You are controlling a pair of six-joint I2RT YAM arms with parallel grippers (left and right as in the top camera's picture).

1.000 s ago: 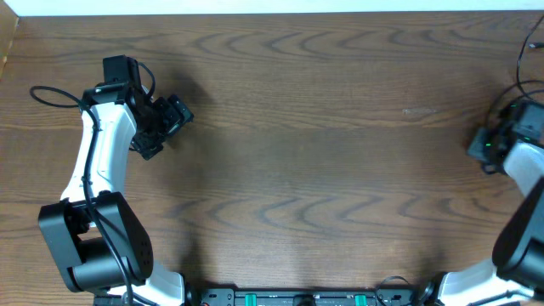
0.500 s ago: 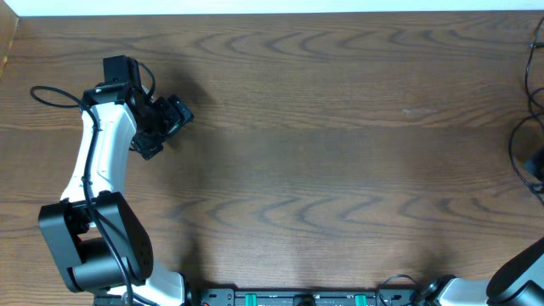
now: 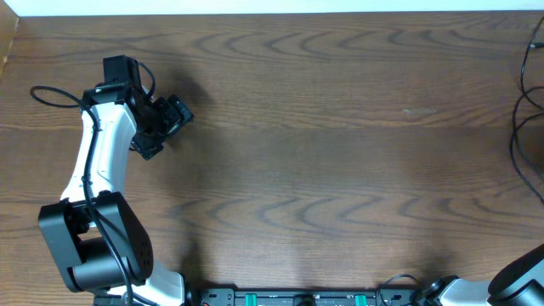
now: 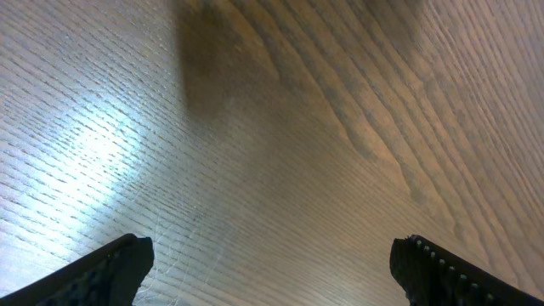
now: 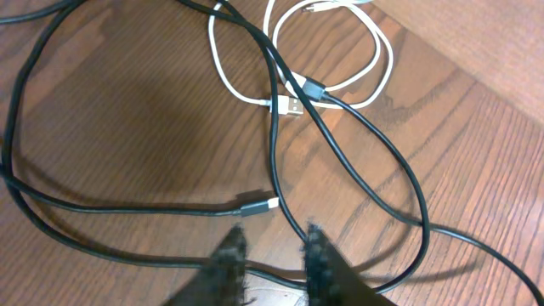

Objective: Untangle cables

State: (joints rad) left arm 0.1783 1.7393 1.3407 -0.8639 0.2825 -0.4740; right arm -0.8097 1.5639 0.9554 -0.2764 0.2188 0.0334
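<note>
The right wrist view shows the black cable [image 5: 274, 127] looping wide over the wood and crossing the coiled white cable [image 5: 378, 59] near its USB plug [image 5: 287, 106]. A black plug end [image 5: 255, 206] lies just ahead of my right gripper [image 5: 274, 246]. Its jaws stand a little apart, and a strand of black cable runs across under them, gripped by neither. In the overhead view only a stretch of black cable [image 3: 512, 149] shows at the right edge. My left gripper [image 3: 166, 123] hangs wide open at the far left over bare table [image 4: 272, 272], far from the cables.
The wooden table [image 3: 323, 170] fills the overhead view, with its far edge along the top. The left arm's own black wire [image 3: 51, 95] loops at the left. In the right wrist view, the table edge [image 5: 476, 76] runs diagonally at the upper right.
The right gripper has slid off the right edge of the overhead view. Its jaws have parted a little. The left arm has not moved.
</note>
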